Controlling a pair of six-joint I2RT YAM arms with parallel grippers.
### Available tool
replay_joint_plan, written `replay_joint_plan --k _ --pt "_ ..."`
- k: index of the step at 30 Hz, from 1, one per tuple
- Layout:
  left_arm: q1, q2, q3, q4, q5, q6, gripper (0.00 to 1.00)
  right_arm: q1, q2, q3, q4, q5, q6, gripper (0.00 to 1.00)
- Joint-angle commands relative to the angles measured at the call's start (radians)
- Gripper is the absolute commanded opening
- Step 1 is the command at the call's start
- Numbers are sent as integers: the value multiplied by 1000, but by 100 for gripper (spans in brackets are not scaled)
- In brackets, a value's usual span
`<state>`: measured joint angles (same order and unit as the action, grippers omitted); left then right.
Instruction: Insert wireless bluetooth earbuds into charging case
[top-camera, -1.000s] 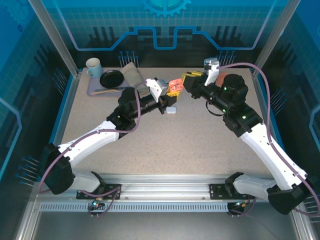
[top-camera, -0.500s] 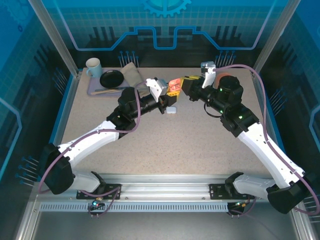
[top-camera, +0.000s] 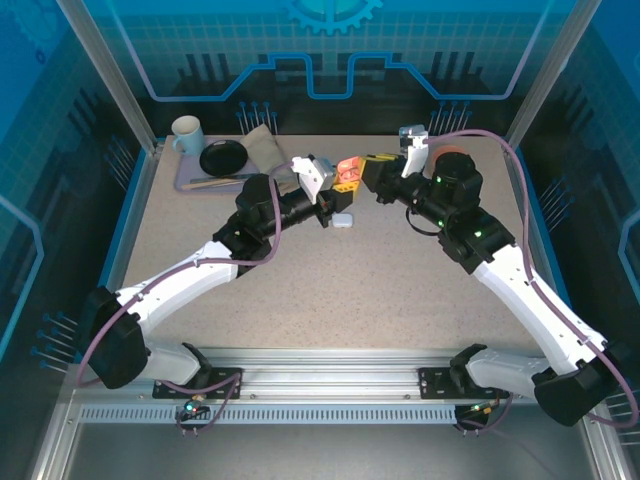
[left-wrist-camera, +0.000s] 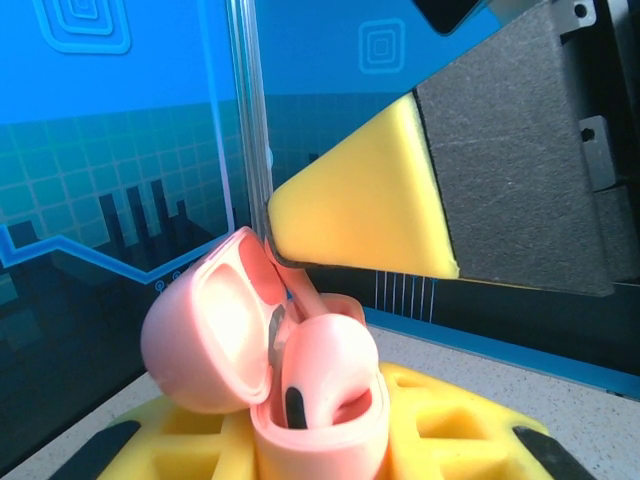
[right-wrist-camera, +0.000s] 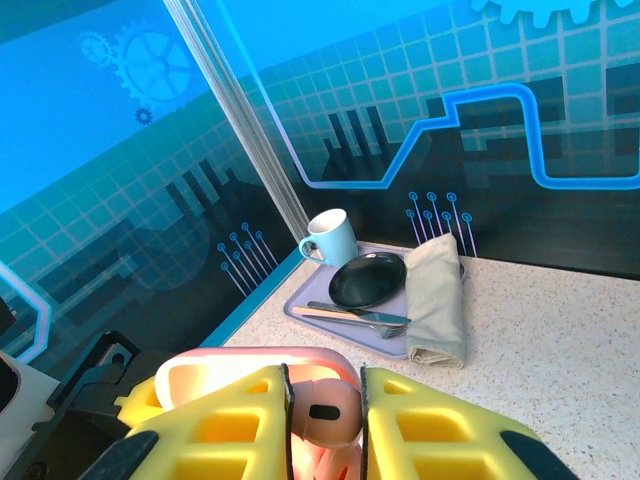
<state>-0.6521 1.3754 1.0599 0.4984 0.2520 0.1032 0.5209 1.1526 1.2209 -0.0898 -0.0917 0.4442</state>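
change: the right arm (top-camera: 500, 262) has come closer to the left gripper (top-camera: 345, 184), so the salmon earbud (right-wrist-camera: 324, 415) is now at the mouth of the pink case (left-wrist-camera: 205, 335); insertion seems near.
tray (top-camera: 181, 183): far left; holds mug (top-camera: 186, 131), black dish (top-camera: 222, 157), folded cloth (top-camera: 262, 148), cutlery (top-camera: 215, 182).
left gripper: clamped on the pink case.
pink case: lid open; whether a bud is seated, I cannot tell.
pale case (top-camera: 343, 221): on the table (top-camera: 300, 290), just beside.
right gripper (right-wrist-camera: 323, 392): pinching the salmon earbud.
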Motion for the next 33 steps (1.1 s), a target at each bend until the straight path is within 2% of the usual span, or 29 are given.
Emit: replay_joint_plan --k 1,18,23,33 --pt "11 -4 52 23 0 0 0 1 2 -15 18 -22 -9 19" --pt "16 1 55 29 -17 -14 0 46 -25 -41 5 -49 -75 20" --pt "18 4 55 30 -19 -17 0 48 -31 -45 7 -36 -68 24" --pt "17 5 49 35 -11 -25 0 44 -32 -17 1 41 -48 40"
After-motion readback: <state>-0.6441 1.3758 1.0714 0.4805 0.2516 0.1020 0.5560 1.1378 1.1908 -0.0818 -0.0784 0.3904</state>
